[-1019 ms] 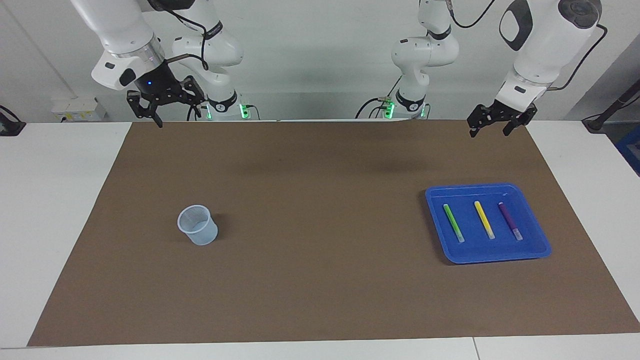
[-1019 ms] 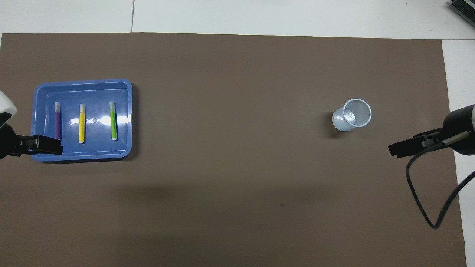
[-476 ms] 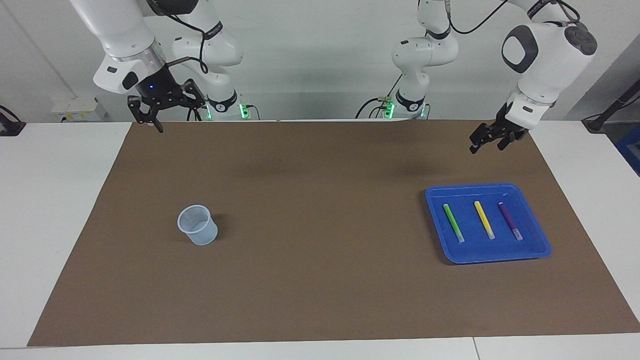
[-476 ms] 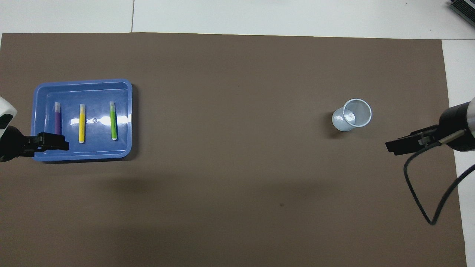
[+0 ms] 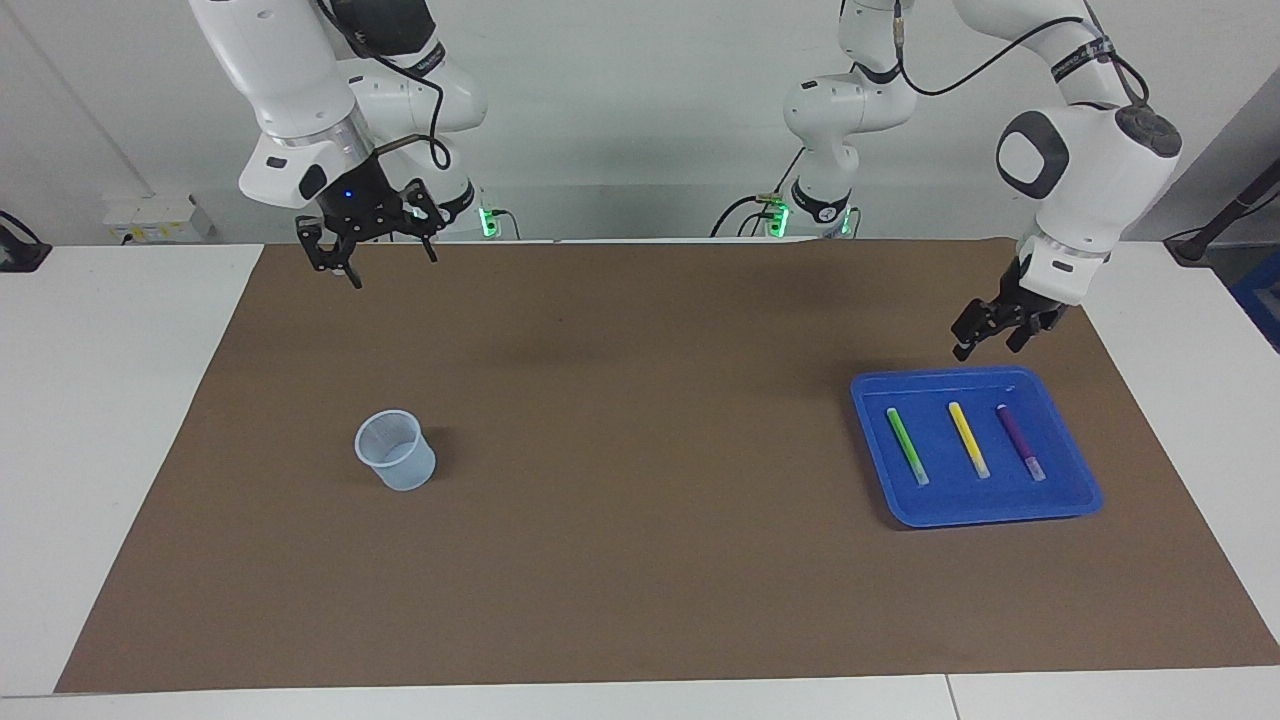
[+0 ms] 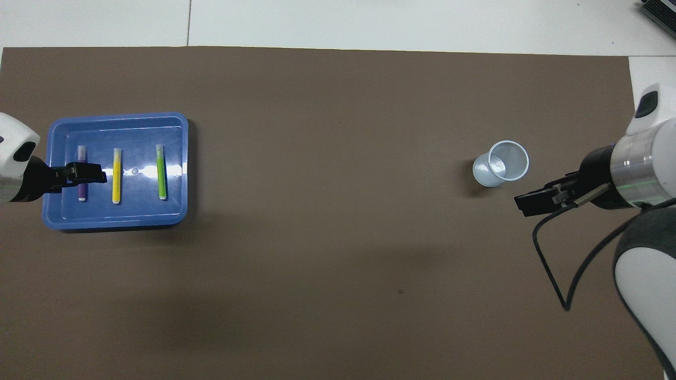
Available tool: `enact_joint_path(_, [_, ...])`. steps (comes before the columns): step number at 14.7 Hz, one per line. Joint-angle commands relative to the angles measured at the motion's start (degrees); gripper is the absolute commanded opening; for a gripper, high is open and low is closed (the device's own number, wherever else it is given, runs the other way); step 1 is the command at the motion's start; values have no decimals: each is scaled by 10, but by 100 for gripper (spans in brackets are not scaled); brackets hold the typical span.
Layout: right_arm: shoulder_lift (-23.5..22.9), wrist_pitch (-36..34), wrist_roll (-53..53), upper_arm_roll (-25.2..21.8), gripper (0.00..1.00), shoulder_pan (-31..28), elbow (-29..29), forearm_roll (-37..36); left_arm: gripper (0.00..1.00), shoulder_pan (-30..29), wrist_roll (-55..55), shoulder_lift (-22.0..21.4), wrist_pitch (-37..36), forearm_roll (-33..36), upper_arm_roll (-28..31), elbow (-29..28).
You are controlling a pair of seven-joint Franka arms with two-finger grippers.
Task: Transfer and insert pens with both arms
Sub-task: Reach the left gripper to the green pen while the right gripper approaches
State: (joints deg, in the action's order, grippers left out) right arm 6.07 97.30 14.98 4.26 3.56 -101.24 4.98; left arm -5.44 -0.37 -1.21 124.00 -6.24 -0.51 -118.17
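Partly hidden in the overhead view, the slim purple pen (image 6: 81,177) has its middle covered by the black two-finger left gripper (image 6: 87,172), which hangs in the air above it; the facing view shows that gripper (image 5: 988,340) raised clear of the shallow blue plastic tray (image 5: 1068,497), touching nothing. Its jaws stand apart and hold nothing. Only the wrist end of the white left arm (image 6: 15,163) shows in the overhead view, the rest cut off by the picture's edge.

Inside the tray the three pens lie side by side, apart from one another, each with a pale whitish end pointing away from the robots. The purple pen (image 5: 1021,441) lies closest to the left arm's end of the table, the slim yellow pen (image 5: 968,439) in the middle, and the slim green pen (image 5: 907,445) next to it, toward the table's centre.

The black two-finger right gripper (image 5: 383,252) hangs over the brown paper mat (image 5: 640,560), its jaws wide apart and empty. From above it (image 6: 536,203) shows just beside the small translucent white plastic cup (image 6: 501,163), which stands upright on the mat toward the right arm's end of the table, well apart from the tray. A black cable (image 6: 560,264) loops down from the right wrist.
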Motion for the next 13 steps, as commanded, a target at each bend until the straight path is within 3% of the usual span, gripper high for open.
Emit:
enact_joint_path(1, [4, 22, 13, -1, 100, 6, -15, 4, 96, 0, 0, 47, 26, -23, -3, 32])
enact_joint_path(4, [4, 20, 3, -1, 100, 5, -16, 29, 95, 4, 0, 89, 77, -26, -5, 54])
enact_joint_path(6, [1, 21, 2, -2, 100, 1, -19, 41, 94, 12, -1, 126, 63, -38, -5, 97])
enact_joint_path(9, [0, 24, -29, -1, 100, 5, -21, 51, 92, 7, -2, 218, 16, -62, -5, 188])
enact_joint_path(13, [-4, 28, -96, -1, 100, 6, -31, 97, 88, 30, -33, 233, 22, -70, -4, 189])
